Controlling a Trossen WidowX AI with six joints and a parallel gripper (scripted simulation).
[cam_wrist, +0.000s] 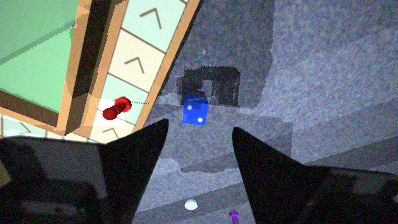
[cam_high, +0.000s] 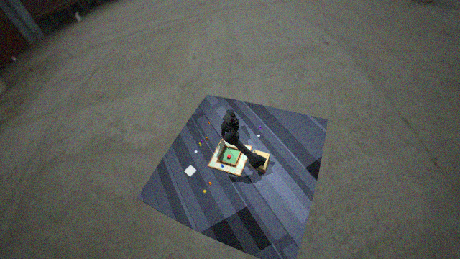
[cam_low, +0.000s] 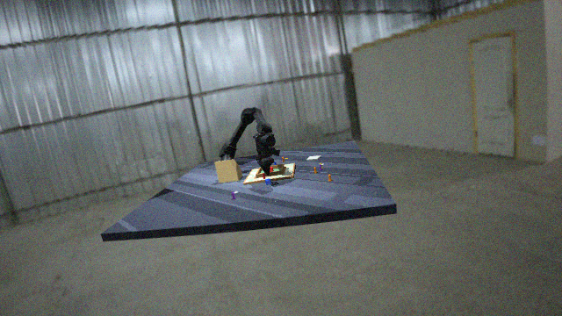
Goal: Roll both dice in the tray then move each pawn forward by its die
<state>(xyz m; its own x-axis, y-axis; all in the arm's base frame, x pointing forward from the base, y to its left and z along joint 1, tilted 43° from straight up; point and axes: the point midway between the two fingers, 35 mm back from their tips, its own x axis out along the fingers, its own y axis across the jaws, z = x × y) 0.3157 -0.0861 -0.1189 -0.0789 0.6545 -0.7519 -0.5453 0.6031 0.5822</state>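
In the wrist view my gripper is open and empty, and hangs over the dark mat just outside the board. The blue die lies on the mat just ahead of the fingertips, close to the board's edge. The red pawn stands on a square of the board's arrow track. The green tray sits in the middle of the board and holds the red die. The blue pawn stands on the board's opposite edge. In the exterior view the gripper points down at the board's near side.
The arm reaches over the board from a tan box. A white card and spare orange and purple pawns lie scattered on the mat. A white disc and a purple pawn lie below the fingers.
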